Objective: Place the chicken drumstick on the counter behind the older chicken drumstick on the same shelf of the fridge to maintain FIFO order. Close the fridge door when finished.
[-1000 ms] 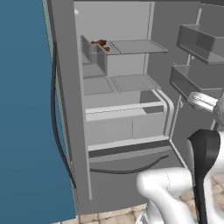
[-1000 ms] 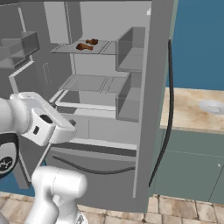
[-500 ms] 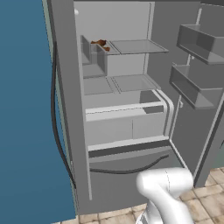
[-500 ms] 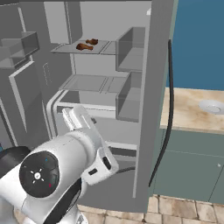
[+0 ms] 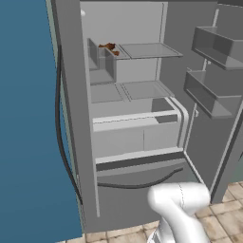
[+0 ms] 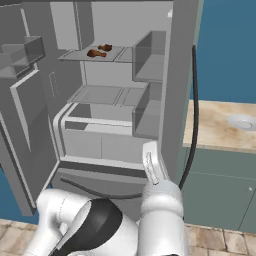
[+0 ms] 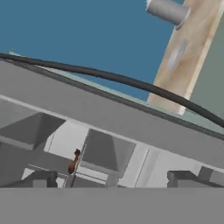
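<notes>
Fridge (image 6: 170, 75): both doors stand open, the inside bare grey apart from the top level
Shelf (image 6: 90, 56): the upper pale panel, with a translucent bin just beside it toward the hinge side
Drumsticks: two small brown pieces lie on that shelf, one (image 6: 96, 53) nearer the front edge, the other (image 6: 105, 47) set further back and just beside it (in the left base view they merge into one brown smudge (image 5: 109, 47) behind the bin wall)
Why they lie so: by my reading the back one is the newcomer, placed behind so the older piece is taken first; I cannot tell which is which from looks alone
Worktop (image 6: 220, 127): beige marbled slab to the right of the fridge, nothing brown on the part that shows
Arm: folded low in front of the fridge's bottom drawer, its white links (image 6: 157, 200) bunched near the floor tiles
Gripper: the finger tips show at the bottom of the hand view, wide apart; nothing appears to be carried
Hand view: tilted, looking across the dark door handle (image 7: 131, 83) toward the shelves
What remains: judging by this, the door with the dispenser still needs swinging shut
</notes>
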You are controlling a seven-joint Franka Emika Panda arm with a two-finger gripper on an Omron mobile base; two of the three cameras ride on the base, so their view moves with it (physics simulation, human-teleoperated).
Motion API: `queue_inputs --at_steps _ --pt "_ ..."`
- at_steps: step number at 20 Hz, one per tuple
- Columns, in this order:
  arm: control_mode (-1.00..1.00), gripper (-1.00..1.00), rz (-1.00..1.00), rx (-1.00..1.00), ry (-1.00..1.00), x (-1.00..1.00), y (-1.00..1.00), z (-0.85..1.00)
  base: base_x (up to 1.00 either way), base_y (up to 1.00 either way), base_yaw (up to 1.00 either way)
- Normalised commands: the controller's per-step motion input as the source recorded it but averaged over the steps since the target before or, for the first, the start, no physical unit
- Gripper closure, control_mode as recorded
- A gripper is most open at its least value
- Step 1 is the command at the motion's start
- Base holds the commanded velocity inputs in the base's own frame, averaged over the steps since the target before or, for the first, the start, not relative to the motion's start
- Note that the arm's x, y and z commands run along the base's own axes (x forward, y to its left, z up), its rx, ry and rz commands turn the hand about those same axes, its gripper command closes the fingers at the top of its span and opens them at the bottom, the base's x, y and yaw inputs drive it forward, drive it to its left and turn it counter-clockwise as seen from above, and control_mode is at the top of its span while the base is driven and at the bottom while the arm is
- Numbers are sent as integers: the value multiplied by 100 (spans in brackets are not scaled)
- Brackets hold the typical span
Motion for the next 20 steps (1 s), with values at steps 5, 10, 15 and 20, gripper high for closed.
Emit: queue_inputs --at_steps 5,10,15,20 --pt "-100 -100 11 21 -13 65 -68 -33 0 0 0" --pt "-100 -100 15 16 -7 66 -64 -40 0 0 0" --pt "-100 -100 16 15 -3 68 -72 -35 0 0 0" --pt "-100 -100 10 8 0 58 -61 -31 0 0 0"
